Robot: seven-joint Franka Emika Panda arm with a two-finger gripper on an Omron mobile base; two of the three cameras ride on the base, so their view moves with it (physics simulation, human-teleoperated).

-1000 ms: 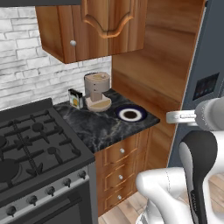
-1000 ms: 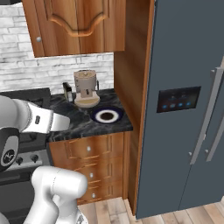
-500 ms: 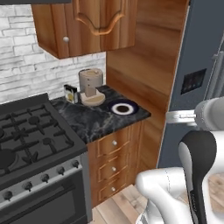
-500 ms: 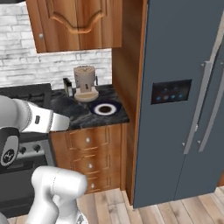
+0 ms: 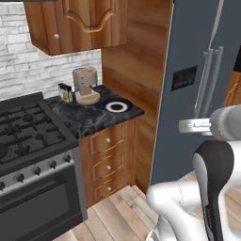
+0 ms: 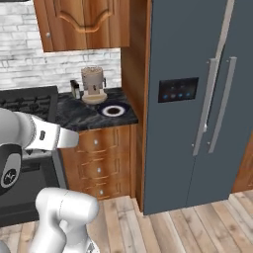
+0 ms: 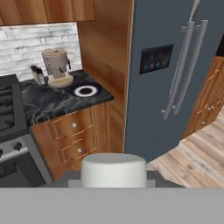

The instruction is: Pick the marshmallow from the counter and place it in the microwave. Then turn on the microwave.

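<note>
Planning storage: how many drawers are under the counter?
3, stacked under the counter: top drawer, middle drawer, bottom drawer.

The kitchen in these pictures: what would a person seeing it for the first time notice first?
Most striking is the tall grey fridge with two long handles, standing to the right of a wood panel. Left of that panel, a short dark counter carries a beige appliance at the back and a round dish nearer the front, next to the black stove. Close before the hand camera, a whitish marshmallow sits in the gripper.
</note>
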